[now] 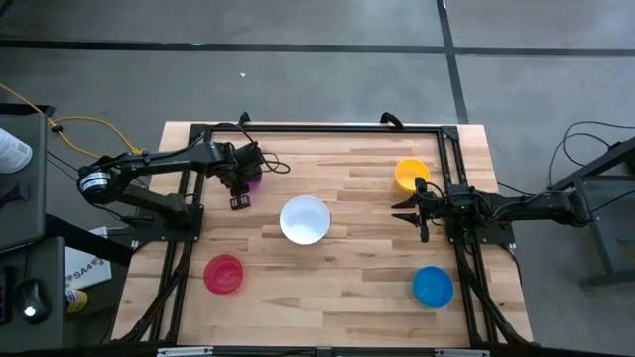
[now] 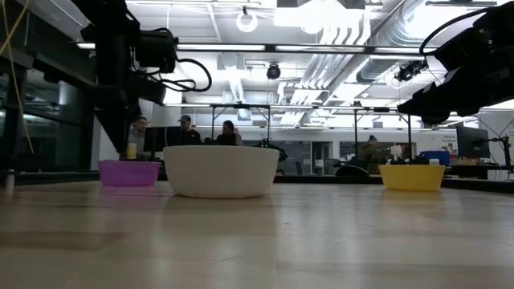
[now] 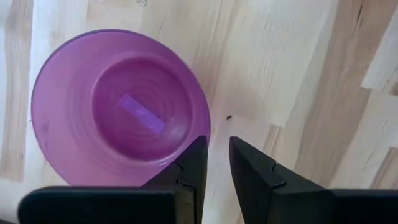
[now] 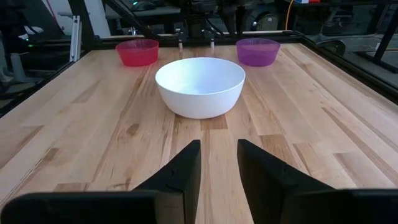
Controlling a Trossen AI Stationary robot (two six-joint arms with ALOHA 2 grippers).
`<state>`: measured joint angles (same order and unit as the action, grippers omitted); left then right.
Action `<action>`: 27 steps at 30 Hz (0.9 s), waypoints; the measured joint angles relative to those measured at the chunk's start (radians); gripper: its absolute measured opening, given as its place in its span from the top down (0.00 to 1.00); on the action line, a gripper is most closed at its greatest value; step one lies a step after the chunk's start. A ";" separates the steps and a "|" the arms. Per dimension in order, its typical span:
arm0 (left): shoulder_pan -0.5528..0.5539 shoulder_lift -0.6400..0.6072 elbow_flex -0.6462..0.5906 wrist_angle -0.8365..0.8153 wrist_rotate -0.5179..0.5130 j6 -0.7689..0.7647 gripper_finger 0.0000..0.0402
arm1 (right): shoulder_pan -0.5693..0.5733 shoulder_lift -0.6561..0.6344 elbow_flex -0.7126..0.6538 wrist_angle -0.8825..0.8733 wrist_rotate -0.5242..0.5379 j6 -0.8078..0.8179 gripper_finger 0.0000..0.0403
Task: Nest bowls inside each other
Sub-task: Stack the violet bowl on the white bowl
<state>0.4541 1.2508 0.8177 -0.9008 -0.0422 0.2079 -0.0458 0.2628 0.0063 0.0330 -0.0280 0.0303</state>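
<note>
Five bowls stand upright on the wooden table [image 1: 347,288]: white [image 1: 305,219] at the middle, purple [image 1: 252,182] at the far left, red-pink [image 1: 223,274] near left, yellow [image 1: 411,175] far right, blue [image 1: 433,286] near right. My left gripper [image 3: 217,142] points down above the purple bowl [image 3: 118,109], over the bowl's rim. Its fingers are open by a narrow gap and hold nothing. My right gripper [image 4: 219,144] waits at the table's right side, level, aimed at the white bowl [image 4: 200,86], open by a narrow gap and holding nothing.
A black metal frame [image 1: 327,127] runs along the table's far edge and down both sides past the arm bases. Bare wood lies between the bowls. In the low view, people [image 2: 185,128] sit in the room beyond the table.
</note>
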 joint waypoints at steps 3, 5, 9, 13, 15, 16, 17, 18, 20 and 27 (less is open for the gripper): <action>-0.012 0.002 0.000 -0.008 0.003 0.034 0.83 | 0.000 0.000 0.000 0.000 0.000 0.000 0.76; -0.013 0.002 0.000 -0.012 0.008 0.060 0.83 | 0.000 0.000 0.000 0.000 0.000 0.000 0.76; -0.018 0.010 0.000 -0.015 0.006 0.107 0.83 | 0.000 0.000 0.000 0.000 0.000 0.000 0.76; -0.019 0.016 0.000 -0.015 0.006 0.146 0.83 | 0.000 0.000 0.000 0.000 0.000 0.000 0.76; -0.018 0.026 -0.001 -0.015 0.006 0.155 0.83 | 0.000 0.000 0.000 0.000 0.000 0.000 0.76; -0.017 0.030 -0.001 -0.015 0.006 0.155 0.83 | 0.000 0.000 0.000 0.000 0.000 0.000 0.76; -0.016 0.035 -0.001 -0.014 0.004 0.155 0.83 | 0.000 0.000 0.000 0.000 0.000 0.000 0.76; -0.016 0.040 -0.001 -0.012 0.002 0.155 0.83 | 0.000 0.000 0.000 0.000 0.000 0.000 0.76; -0.016 0.052 -0.001 -0.010 -0.001 0.155 0.83 | 0.000 0.000 0.000 0.000 0.000 0.000 0.76; -0.016 0.086 -0.001 0.030 -0.028 0.155 0.83 | 0.000 0.000 0.000 0.000 0.000 0.000 0.76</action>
<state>0.4377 1.3373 0.8169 -0.8706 -0.0700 0.3626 -0.0457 0.2629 0.0063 0.0330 -0.0284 0.0303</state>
